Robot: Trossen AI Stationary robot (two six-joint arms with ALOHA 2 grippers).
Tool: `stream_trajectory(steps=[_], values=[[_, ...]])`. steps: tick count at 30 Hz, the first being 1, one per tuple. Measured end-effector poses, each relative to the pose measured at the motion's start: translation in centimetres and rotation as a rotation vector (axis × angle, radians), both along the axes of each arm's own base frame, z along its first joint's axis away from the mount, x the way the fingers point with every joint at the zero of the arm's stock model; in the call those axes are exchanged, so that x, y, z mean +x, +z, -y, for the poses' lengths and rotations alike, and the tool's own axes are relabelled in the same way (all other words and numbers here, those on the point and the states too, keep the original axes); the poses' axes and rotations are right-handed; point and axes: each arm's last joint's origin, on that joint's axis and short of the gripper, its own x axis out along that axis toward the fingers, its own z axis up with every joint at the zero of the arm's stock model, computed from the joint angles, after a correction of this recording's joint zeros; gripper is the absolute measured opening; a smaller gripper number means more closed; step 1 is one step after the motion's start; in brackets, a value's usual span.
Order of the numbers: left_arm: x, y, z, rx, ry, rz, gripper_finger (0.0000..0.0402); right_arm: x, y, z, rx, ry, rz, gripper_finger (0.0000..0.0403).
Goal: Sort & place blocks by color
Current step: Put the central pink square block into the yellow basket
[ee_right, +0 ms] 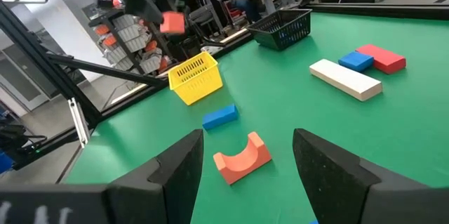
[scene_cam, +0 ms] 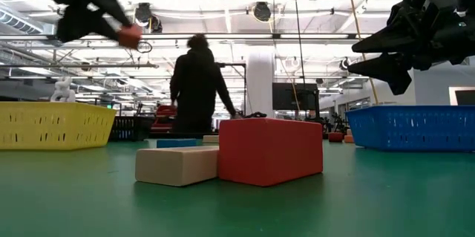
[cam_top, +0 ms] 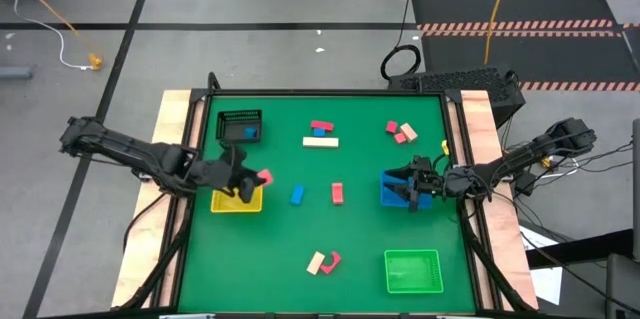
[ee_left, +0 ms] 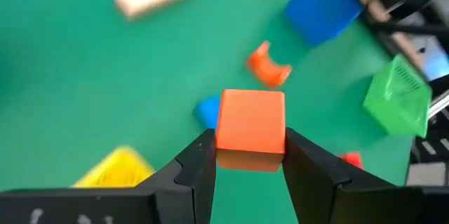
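Note:
My left gripper (cam_top: pixel 252 179) is shut on a red cube (cam_top: pixel 264 177) and hangs in the air by the right edge of the yellow tray (cam_top: pixel 236 201). In the low view the red cube (scene_cam: pixel 130 36) is high above the table. My right gripper (cam_top: pixel 412 187) is open and holds nothing above the blue tray (cam_top: pixel 392 191). Loose blocks lie flat on the green mat: a blue block (cam_top: pixel 297 195), a red arch (ee_right: pixel 242 157), a tan bar (cam_top: pixel 320 142) with red and blue pieces beside it, two red ones (cam_top: pixel 401 132), and a tan and red pair (cam_top: pixel 322 261). My left gripper pinches the red cube (ee_left: pixel 251 122) between its two fingers, one finger (ee_left: pixel 200 161) on each opposite side face, near the cube's lower part. The fingers reach from the table's left side, slanting down. The cube is lifted clear of the table.
A black tray (cam_top: pixel 240 126) with a blue piece in it stands at the far left, and a green tray (cam_top: pixel 413 270) at the near right. A person (scene_cam: pixel 197 85) stands beyond the far edge. Open mat lies in the middle between the loose blocks.

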Motion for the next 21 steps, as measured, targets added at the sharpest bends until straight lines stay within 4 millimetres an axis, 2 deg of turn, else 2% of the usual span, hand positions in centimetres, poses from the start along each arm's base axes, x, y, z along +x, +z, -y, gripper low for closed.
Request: stream_trajectory(steps=[4,11,15,21], values=[[-1.2,-0.9,-0.1,-0.089,0.031,-0.138,0.0138,0.0,0.0,0.0,0.000,0.000,0.000,0.0212],[-3.0,-2.2,-0.6,-0.105,0.123,-0.374,0.0138,0.0,0.0,0.0,0.000,0.000,0.000,0.0212],[-3.6,-2.7,-0.6,-0.126,0.134,-0.474,0.0138,0.0,0.0,0.0,0.000,0.000,0.000,0.0212],[-3.5,-3.4,-0.4,-0.153,0.137,-0.582,0.0138,0.0,0.0,0.0,0.000,0.000,0.000,0.0212]])
